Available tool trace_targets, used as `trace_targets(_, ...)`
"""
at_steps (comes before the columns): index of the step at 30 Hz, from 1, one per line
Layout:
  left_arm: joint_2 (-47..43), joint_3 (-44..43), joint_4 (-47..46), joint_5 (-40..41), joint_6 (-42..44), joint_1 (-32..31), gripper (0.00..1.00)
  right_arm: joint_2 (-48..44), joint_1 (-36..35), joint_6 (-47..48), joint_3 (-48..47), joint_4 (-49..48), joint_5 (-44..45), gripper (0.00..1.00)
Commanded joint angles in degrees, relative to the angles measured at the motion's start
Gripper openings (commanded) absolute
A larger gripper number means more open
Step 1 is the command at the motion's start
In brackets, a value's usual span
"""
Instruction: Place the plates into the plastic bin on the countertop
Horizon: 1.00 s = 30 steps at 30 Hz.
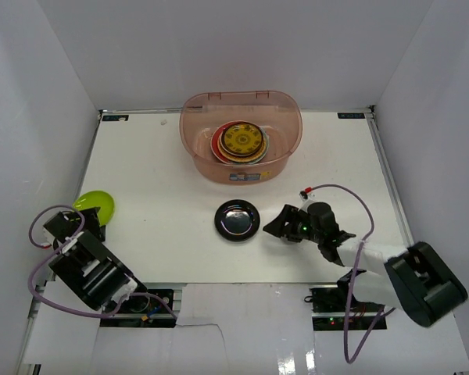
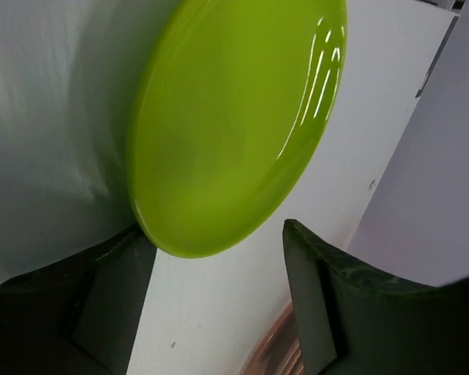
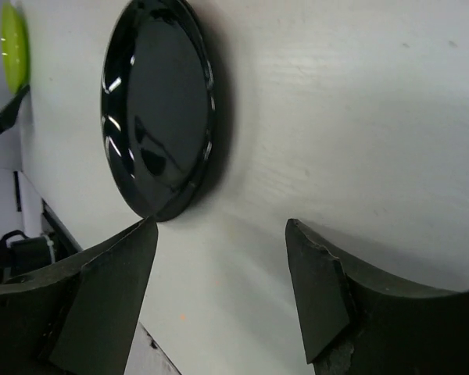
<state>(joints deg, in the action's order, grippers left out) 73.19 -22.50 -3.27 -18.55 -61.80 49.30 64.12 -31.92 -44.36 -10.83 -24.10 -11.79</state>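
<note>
At the eight o'clock edge of the countertop (image 1: 156, 156) sits a lime green plate (image 1: 94, 206). The left gripper (image 2: 219, 301) is at the plate's seven o'clock with its jaws apart. The rim lies just ahead of them, unclamped.

A glossy black plate (image 1: 238, 220) lies near centre. At its three o'clock the right gripper (image 1: 284, 224) reaches low, its arm angled leftward, jaws spread and empty.

The plastic bin (image 1: 285, 129) stands at twelve o'clock, holding stacked plates (image 1: 239, 142).

The next move likely calls for straddling the black rim and pinching firmly, because the glossy edge may slip.
</note>
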Motion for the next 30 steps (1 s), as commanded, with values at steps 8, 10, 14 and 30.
trace_targets(8, 10.83, 1.41, -1.57, 3.34, 1.5, 0.1, 0.15, 32.11, -5.96, -9.86, -12.11, -23.96, -6.05, 0.3)
trace_targets(10, 11.97, 1.23, -1.74, 2.47, 2.21, 0.18, 0.04, 31.87, -6.04, -10.92, -11.32, -25.3, -5.53, 0.08)
trace_targets(14, 9.01, 1.06, -1.83, 1.85, 2.91, 0.1, 0.0, 21.43, -6.4, -8.56, -7.64, -22.59, -6.4, 0.08)
trace_targets(30, -24.21, 0.02, 7.65, -14.57, 5.2, -9.81, 0.0, 5.09, 4.74, 8.13, -41.17, 10.89, -0.79, 0.08)
